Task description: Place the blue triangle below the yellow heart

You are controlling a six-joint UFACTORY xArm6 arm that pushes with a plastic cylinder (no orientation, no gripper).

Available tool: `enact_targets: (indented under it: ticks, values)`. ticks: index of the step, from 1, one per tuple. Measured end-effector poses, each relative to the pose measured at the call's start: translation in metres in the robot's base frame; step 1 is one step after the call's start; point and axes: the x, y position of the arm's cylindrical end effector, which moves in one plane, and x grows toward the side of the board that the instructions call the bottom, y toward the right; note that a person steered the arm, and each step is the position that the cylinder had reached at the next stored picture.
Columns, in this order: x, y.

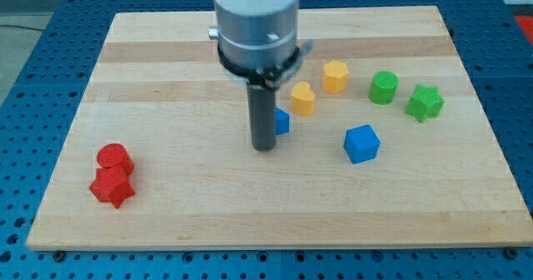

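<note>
The blue triangle (282,122) lies near the board's middle, mostly hidden behind my rod; only its right part shows. The yellow heart (302,98) sits just up and to the right of it, close by. My tip (264,147) rests on the board at the triangle's left side, touching or nearly touching it.
A yellow hexagon (335,76) lies up and right of the heart. A blue cube (361,143) sits at the right of centre. A green cylinder (384,87) and a green star (425,103) lie further right. A red cylinder (114,158) and a red star (112,187) sit at the lower left.
</note>
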Motion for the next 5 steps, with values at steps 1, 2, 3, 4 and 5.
enact_targets:
  ticks: [1,2,3,4,5]
  values:
    - [-0.011,-0.007]
    - [-0.033,-0.059]
    - [-0.060,-0.069]
    - [-0.047,-0.011]
    - [-0.012,0.000]
